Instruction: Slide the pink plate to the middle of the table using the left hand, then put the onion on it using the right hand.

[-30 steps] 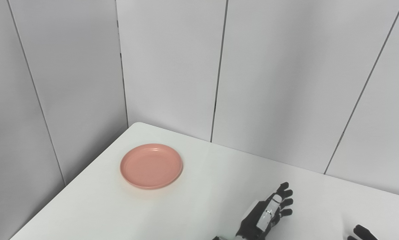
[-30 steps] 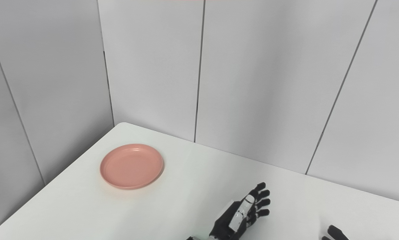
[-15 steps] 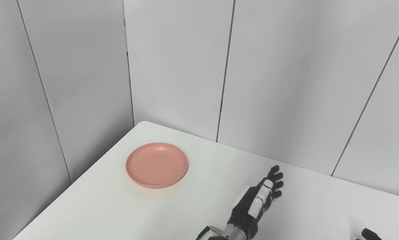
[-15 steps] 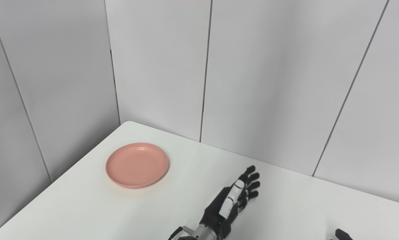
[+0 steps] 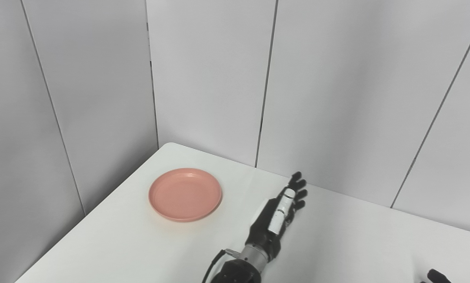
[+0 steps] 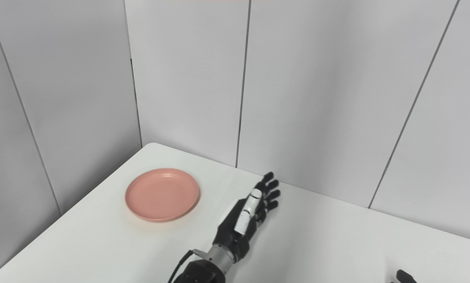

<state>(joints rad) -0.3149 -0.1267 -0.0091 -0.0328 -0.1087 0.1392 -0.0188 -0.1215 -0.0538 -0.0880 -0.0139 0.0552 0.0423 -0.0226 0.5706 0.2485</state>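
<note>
Looking through the left eye view first, the pink plate (image 5: 185,194) sits flat on the white table (image 5: 140,247) toward its far left corner, close to the grey wall panels (image 5: 203,78). The left hand (image 5: 279,212) is stretched out above the tabletop to the plate's right, well apart from it, fingers (image 5: 296,184) straight and spread a little, holding nothing. Only a dark fingertip of the right hand (image 5: 435,275) pokes in at the bottom right corner, so I can't say whether that one is spread or curled. No onion shows anywhere.

From the right eye view the layout reads the same: the plate (image 6: 162,194) lies untouched near the corner, and the left hand (image 6: 246,217) hovers edge-on beside it with a clear strip of bare table between them. The right hand (image 6: 404,276) is again just a sliver at the bottom edge.

To my eye the reach toward the plate is the step in hand. Doing it well probably means carrying the hand over to the plate's far left rim, setting the fingers down just outside or lightly on the rim, and drawing it steadily toward the centre, keeping pressure low and even so the shallow plate slides flat and doesn't tip or skid away.
</note>
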